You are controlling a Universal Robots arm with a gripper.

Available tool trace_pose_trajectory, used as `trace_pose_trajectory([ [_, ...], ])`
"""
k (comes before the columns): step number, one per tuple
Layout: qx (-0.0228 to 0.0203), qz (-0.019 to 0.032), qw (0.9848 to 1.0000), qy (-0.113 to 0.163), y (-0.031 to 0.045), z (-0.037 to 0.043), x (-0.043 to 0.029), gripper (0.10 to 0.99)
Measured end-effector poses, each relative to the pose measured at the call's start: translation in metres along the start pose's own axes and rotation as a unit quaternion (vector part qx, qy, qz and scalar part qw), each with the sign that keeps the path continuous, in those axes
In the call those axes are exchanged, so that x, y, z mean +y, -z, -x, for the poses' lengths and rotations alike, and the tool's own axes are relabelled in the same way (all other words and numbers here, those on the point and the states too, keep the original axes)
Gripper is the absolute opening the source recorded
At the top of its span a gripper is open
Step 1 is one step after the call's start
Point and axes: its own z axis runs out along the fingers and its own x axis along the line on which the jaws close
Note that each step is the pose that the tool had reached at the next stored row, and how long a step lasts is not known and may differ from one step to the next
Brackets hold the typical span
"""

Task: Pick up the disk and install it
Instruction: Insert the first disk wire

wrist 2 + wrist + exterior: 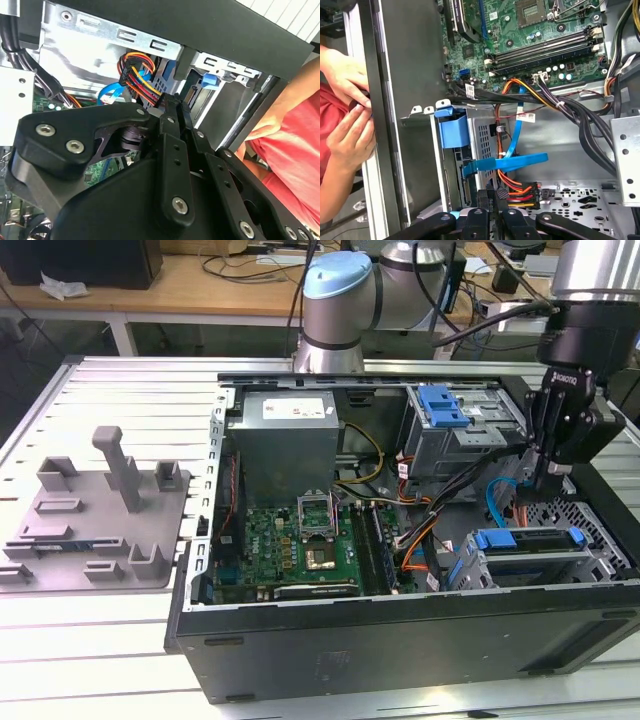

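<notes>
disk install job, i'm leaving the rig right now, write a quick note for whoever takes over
Gripper: jaws nearly shut, most likely holding something thin, tips down inside the case beside the orange and red power cables.
Disk: in the lower drive cage at the exterior view's right, blue frame showing, below the gripper.
Done: disk is in the cage, not in the gripper.
Left: cannot tell whether it is fully seated.
A person's hands are at the case edge.

Inspector: Exterior view, lighting?
Assessor: Bright and even, probably from overhead. The slatted table (100, 660) reads pale, near glare; the case (400, 660) front wall falls dark, with soft shadow inside.
Inspector: Wrist views?
Assessor: The motherboard (540, 30) is well lit. The gripper (175, 102) reads black, its screw heads (180, 205) glinting.
</notes>
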Motion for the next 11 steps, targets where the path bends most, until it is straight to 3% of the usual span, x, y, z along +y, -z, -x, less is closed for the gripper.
trace_pose_trajectory([
  [7,-0.0137,0.0003,0.9999,0.003,-0.0022,-0.0080,-0.0019,0.165],
  [8,-0.0188,0.0009,0.9998,0.004,-0.0035,-0.0114,-0.0024,0.165],
  [11,-0.0285,0.0022,0.9996,0.004,-0.0056,-0.0170,-0.0032,0.165],
])
